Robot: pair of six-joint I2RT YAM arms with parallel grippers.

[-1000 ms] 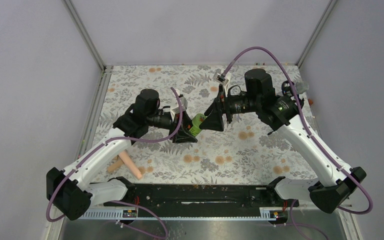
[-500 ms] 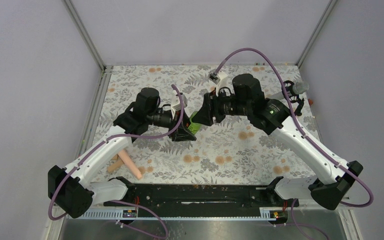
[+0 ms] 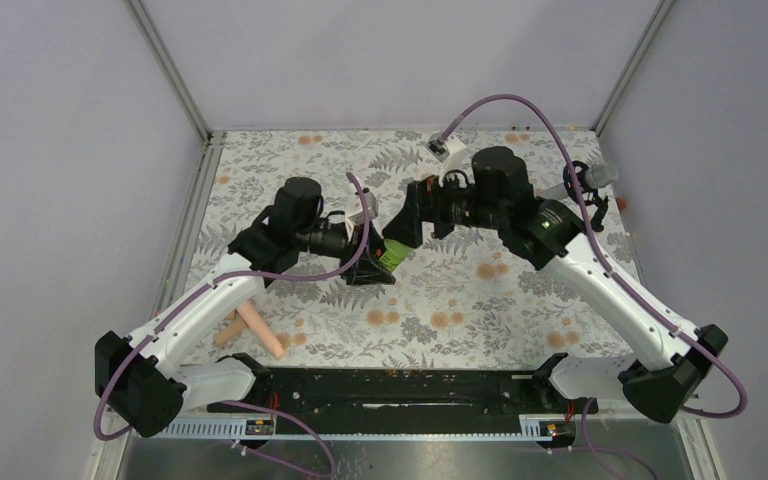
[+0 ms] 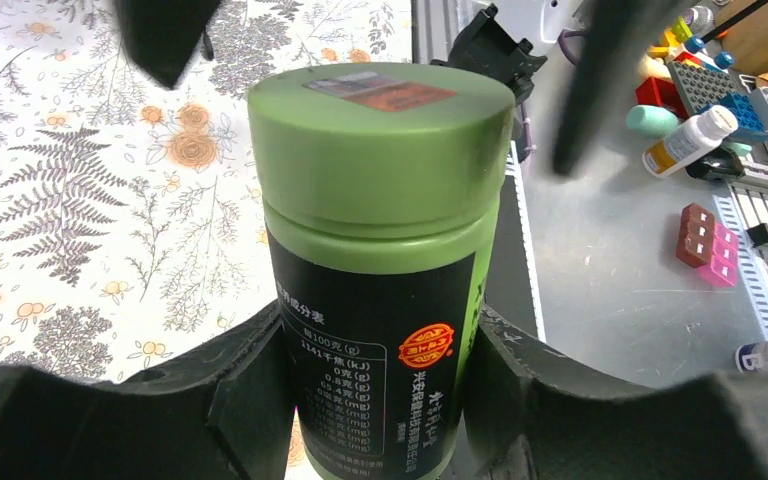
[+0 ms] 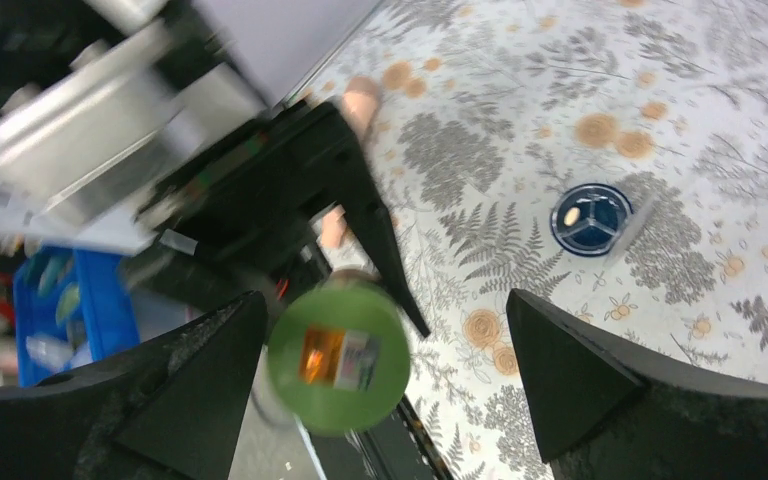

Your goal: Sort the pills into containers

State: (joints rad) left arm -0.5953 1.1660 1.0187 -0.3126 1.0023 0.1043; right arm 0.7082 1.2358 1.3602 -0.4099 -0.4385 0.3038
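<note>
Bottle (image 4: 385, 250) is sitting gripped in my left end effector (image 4: 380, 392) over the counter's (image 3: 520, 300) middle; I'm holding my right end effector (image 5: 385, 310) open, straddling its cap (image 5: 338, 358) without touching. Jar (image 5: 590, 220) is lying nearby.

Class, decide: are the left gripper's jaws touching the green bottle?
Touching. In the left wrist view the left gripper has its jaws pressed against both sides of the green bottle.

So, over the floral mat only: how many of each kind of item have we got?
Green bottle: 1
Dark-blue jar: 1
Peach-pink rods: 2
Total: 4
</note>
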